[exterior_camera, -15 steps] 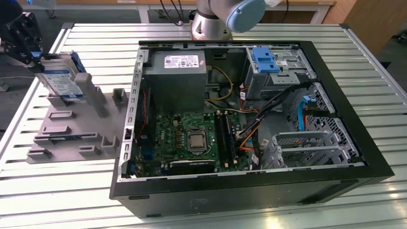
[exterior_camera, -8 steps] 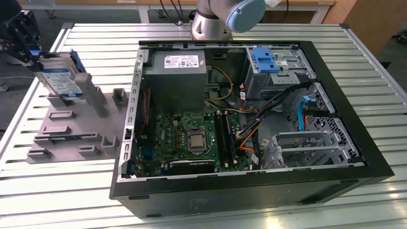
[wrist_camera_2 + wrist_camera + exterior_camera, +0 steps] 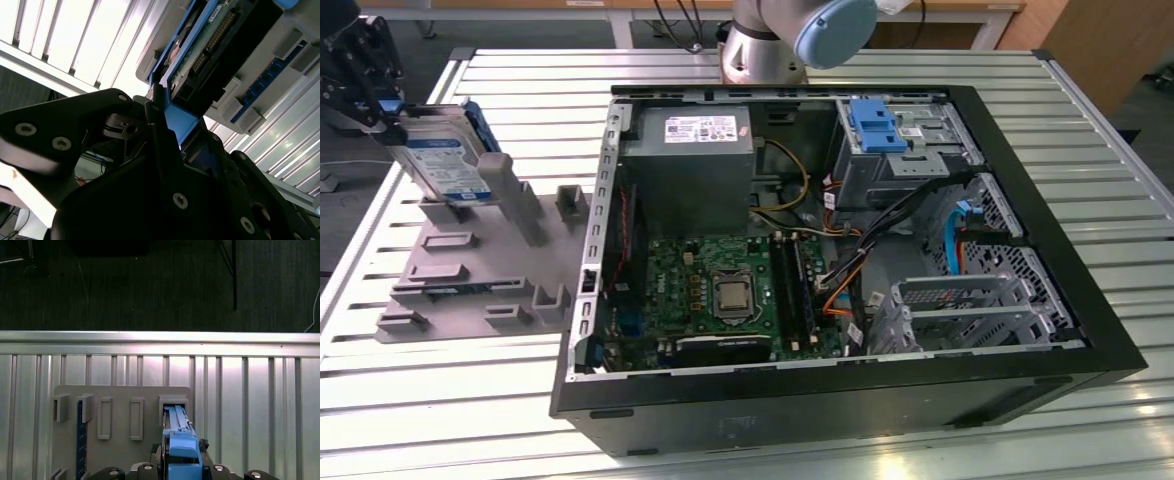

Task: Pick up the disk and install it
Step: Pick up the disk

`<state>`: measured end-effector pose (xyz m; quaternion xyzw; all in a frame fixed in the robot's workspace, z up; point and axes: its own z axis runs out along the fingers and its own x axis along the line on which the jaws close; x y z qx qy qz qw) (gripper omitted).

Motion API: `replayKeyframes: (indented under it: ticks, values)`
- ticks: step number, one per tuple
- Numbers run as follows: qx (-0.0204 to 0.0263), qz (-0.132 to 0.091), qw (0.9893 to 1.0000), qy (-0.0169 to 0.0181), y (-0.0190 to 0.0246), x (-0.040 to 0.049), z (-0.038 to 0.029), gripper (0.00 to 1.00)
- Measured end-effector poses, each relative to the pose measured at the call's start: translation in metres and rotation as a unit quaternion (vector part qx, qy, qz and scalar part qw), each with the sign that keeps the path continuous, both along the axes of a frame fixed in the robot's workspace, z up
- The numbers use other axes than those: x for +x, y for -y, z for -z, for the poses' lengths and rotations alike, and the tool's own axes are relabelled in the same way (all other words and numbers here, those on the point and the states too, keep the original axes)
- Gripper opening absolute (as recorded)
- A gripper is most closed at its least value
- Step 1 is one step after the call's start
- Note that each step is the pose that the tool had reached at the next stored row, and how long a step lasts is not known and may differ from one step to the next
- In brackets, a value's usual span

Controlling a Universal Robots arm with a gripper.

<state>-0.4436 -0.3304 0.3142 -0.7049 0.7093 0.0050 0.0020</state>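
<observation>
The disk (image 3: 447, 160) is a silver hard drive with a white-and-blue label and blue side rails. It stands on edge at the far end of a grey holder plate (image 3: 467, 265), at the exterior view's left. My gripper (image 3: 384, 100) comes down on its upper end, and its black fingers (image 3: 155, 135) press either side of a blue rail. In the first wrist view the disk (image 3: 176, 422) runs from a slot in the plate (image 3: 120, 395) to the gripper (image 3: 182, 467). Its connector edge (image 3: 210, 45) faces the second wrist camera.
An open black computer case (image 3: 1067, 290) lies at the exterior view's right of the plate, with a grey power supply (image 3: 687, 150), a motherboard (image 3: 720, 285), cables and a drive cage with a blue latch (image 3: 878, 125). The arm's base (image 3: 781, 40) stands behind it on the slatted metal table (image 3: 454, 400).
</observation>
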Motion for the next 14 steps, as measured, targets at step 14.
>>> replayKeyframes:
  ticks: [14]
  values:
    - [0.0, 0.0, 1.0, 0.0, 0.0, 0.0, -0.0019, 0.36]
